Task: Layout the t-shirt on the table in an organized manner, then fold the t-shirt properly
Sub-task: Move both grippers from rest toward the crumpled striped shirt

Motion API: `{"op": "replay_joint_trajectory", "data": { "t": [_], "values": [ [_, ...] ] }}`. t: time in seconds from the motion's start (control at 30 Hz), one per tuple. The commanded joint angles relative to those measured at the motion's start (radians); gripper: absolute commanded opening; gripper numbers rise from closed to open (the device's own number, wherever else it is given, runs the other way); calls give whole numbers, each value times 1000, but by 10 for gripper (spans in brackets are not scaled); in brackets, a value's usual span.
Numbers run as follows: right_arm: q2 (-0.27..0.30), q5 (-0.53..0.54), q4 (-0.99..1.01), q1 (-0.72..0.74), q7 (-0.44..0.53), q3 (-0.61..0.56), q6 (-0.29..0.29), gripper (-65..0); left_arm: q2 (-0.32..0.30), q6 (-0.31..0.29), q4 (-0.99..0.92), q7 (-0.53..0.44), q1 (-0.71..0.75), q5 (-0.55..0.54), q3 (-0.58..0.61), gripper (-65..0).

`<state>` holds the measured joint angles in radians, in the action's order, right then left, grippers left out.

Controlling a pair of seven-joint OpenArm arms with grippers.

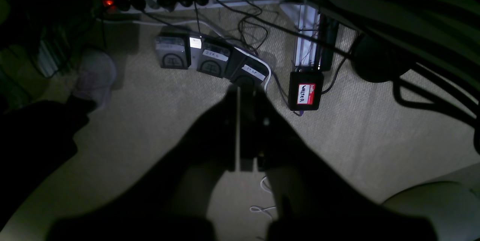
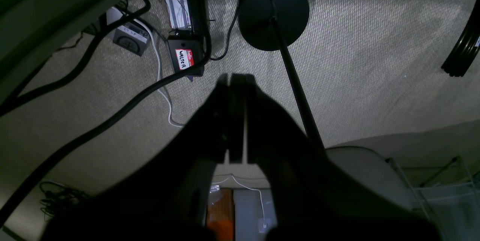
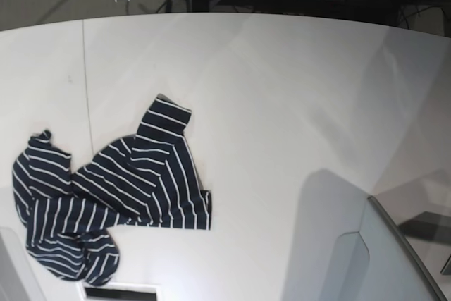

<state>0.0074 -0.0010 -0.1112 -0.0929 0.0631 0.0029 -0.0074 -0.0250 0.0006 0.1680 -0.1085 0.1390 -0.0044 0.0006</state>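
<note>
Shirt: t-shirt lay crumpled near the table's left edge in base view. Left gripper and right gripper were both clenched empty, below table level. Risk: pinching stacked layers would drag the heap instead of spreading it.

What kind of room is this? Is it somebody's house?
Probably a robot lab or workshop, not a home. A striped t-shirt lies crumpled on a big white table, and the carpet below holds labelled foot pedals, a power strip and tangled cables.
</note>
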Motion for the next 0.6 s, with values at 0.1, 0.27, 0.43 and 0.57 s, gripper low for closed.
{"op": "replay_joint_trajectory", "data": {
  "t": [0.1,0.27,0.43,0.57],
  "values": [
    [1,2,0,-6,-6,-2,1,-650,-3,5,0,-4,6,-1,-1,-650],
    [1,2,0,-11,-6,1,1,-650,0,5,0,-4,4,-3,-1,-650],
    [1,2,0,-5,-1,3,1,-650,-3,5,2,-4,4,-3,-1,-650],
    [1,3,0,-8,1,3,1,-650,-22,5,2,-4,3,7,8,-650]
  ]
}}
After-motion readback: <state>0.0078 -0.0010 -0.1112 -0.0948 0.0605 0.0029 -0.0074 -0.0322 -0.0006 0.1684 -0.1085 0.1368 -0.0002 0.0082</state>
